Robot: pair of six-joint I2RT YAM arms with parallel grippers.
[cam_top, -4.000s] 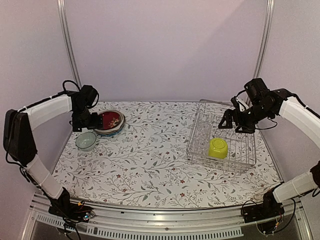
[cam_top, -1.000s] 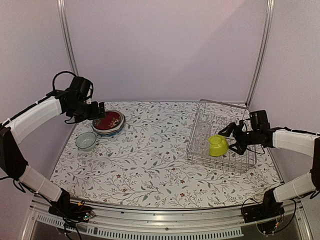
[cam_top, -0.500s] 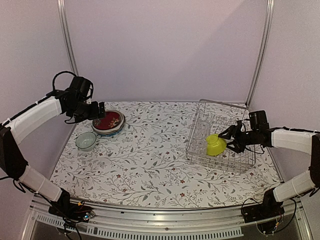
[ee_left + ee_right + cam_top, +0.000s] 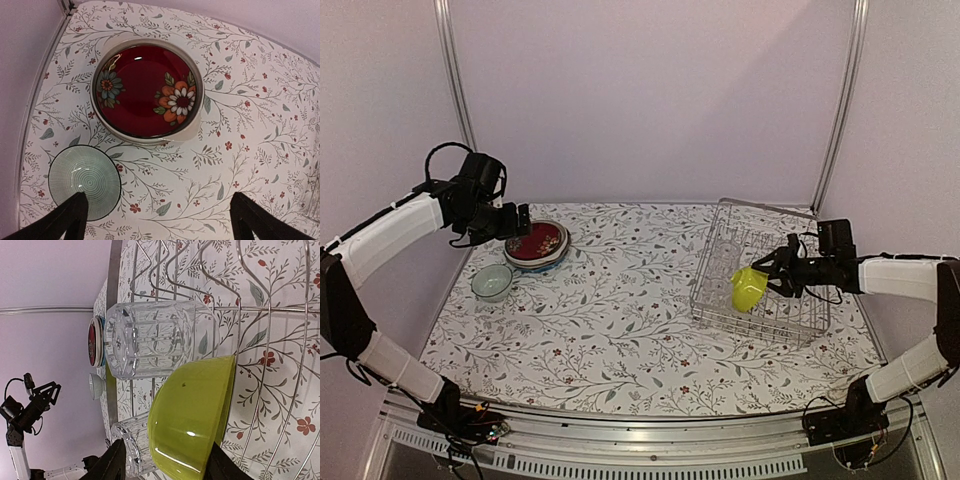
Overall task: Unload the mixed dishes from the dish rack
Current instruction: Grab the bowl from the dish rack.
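The silver wire dish rack (image 4: 806, 326) stands at the right of the table. Inside it, my right gripper (image 4: 772, 275) (image 4: 165, 456) is closing on the lime-green bowl (image 4: 748, 288) (image 4: 192, 420), which is tipped on its side between the fingers. Two clear drinking glasses (image 4: 150, 340) (image 4: 127, 452) lie in the rack just beyond the bowl. At the far left, my left gripper (image 4: 520, 222) (image 4: 160, 215) hangs open and holds nothing. It is above the table, next to the red floral plate (image 4: 542, 240) (image 4: 145, 90) stacked on other plates. The small pale bowl (image 4: 492, 283) (image 4: 85, 182) sits in front of that stack.
The rack's upright prongs (image 4: 200, 270) and side wires surround the bowl and glasses. Metal frame posts (image 4: 453, 90) rise at the back corners. The floral tablecloth (image 4: 620, 310) covers the table between the plate stack and the rack.
My right gripper has come down and is closing on the lime-green bowl, which tipped from upside down onto its side and shifted slightly left and up. The left arm has moved up and slightly sideways.
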